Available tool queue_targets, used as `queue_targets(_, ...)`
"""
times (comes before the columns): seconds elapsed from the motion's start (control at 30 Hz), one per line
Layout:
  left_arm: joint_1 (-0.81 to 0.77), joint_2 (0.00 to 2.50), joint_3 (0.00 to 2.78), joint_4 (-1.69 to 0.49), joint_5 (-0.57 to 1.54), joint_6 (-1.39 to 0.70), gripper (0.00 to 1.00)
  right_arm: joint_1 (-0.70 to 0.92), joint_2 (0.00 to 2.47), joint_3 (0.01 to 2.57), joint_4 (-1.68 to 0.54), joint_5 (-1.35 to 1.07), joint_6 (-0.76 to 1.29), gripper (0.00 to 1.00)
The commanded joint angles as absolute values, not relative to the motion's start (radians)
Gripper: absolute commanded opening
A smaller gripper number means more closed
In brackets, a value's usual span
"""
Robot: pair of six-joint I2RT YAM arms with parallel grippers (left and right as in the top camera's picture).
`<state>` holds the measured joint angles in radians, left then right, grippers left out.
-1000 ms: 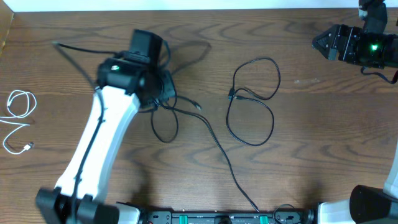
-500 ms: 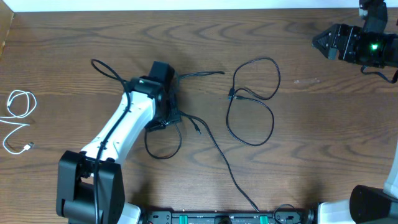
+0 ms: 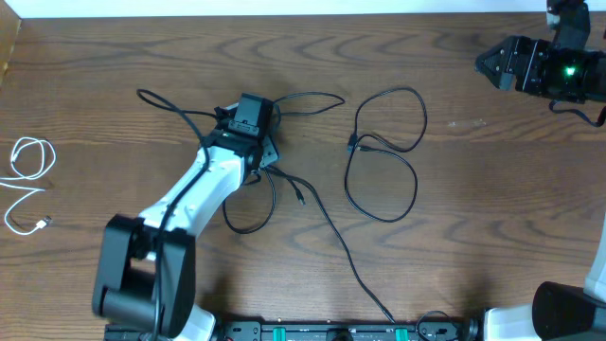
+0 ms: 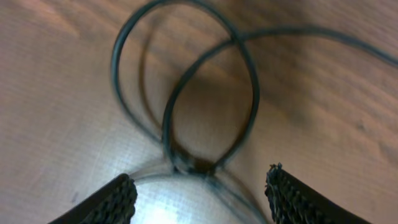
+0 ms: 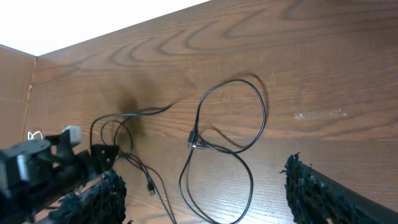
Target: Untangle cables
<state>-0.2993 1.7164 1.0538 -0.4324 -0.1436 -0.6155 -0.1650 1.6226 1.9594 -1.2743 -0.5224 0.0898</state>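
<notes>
Where the left arm reaches over the wooden surface (image 3: 473, 237), its pincer (image 4: 199, 194) hangs spread, fingers (image 4: 115, 200) wide apart, over the crossing loops of a black tangle.

- Black cables, tangled (image 3: 248, 231): left of centre, partly under the left arm; one strand trails to the near edge.
- Black cable, double loop (image 3: 352, 144): centre, apart from the tangle.
- White cable, coiled (image 3: 43, 224): far left edge, well apart from the others.
- Right pincer (image 3: 488, 66): far right corner, spread, holding nothing, well clear of all cables.
</notes>
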Motion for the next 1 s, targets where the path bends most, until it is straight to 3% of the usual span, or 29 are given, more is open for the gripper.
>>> queue_targets(0.0,-0.298,1.793,1.045,-0.388,-0.197,-0.642,0.7,-0.155,1.623,1.954,-1.275,-0.523,0.082,0.81)
queue_targets(0.57,-0.272,1.893,1.044,-0.381,-0.281,-0.642,0.67,-0.155,1.623,1.954,-1.274,-0.522,0.081,0.81)
queue_targets(0.87,-0.236,1.954,1.044,-0.382,-0.228,-0.641,0.44,-0.155,1.623,1.954,-1.275,-0.522,0.081,0.82)
queue_targets(0.97,-0.22,1.964,1.044,-0.384,-0.205,-0.64,0.24,-0.155,1.623,1.954,-1.274,-0.522,0.081,0.82)
